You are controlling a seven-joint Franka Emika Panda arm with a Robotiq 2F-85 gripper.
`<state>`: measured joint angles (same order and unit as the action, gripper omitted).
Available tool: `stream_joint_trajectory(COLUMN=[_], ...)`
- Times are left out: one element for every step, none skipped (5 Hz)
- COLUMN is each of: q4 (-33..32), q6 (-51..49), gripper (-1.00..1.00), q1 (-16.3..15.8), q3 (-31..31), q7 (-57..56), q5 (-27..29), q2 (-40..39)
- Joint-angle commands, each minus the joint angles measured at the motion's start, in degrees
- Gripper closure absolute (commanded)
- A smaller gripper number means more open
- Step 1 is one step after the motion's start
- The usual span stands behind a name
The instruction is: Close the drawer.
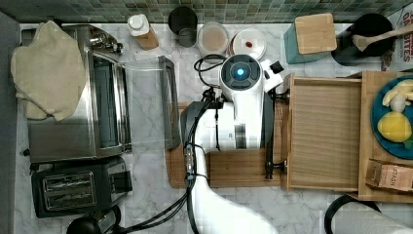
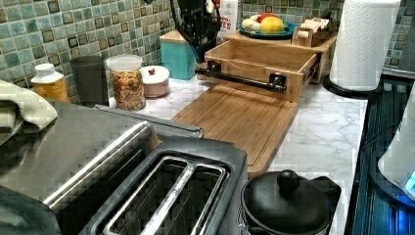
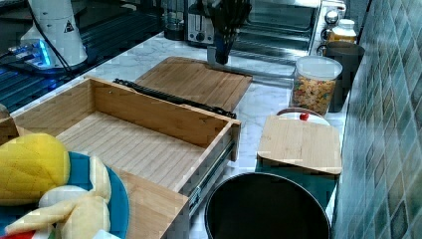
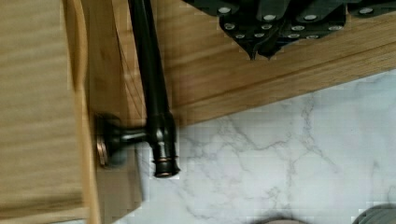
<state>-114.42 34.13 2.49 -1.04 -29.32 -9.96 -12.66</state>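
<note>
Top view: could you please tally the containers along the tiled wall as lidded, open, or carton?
Lidded containers: 4 (bottle, clear jar, white bowl, teal box)
Open dark containers: 2 (tumbler, utensil pot)
Cartons: 1 (printed carton)
Total: 7

Open path over the cutting board (image 2: 235,122) up to the drawer (image 1: 325,139) front and its dark handle (image 1: 268,131). Hemmed on the top view's left by the oven door (image 1: 168,102), jars (image 2: 126,81) behind, paper towel roll (image 2: 363,44) alongside.
</note>
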Motion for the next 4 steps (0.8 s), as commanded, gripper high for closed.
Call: stream_joint_trajectory(q4=[-8.7,-9.3,-8.6,-10.0], q6=[9.0,10.2,11.5,14.0], gripper=[1.0,1.0,1.0,1.0], q1=[3.1,3.5,3.6,4.1], q3=[-1.8,-2.5,-3.9,-5.5], q7=[-9.5,-9.9,-10.0,-10.3], q5=[0.1,-0.8,-2.1,-2.8], q2=[-0.8,-1.1,-2.6,-2.0])
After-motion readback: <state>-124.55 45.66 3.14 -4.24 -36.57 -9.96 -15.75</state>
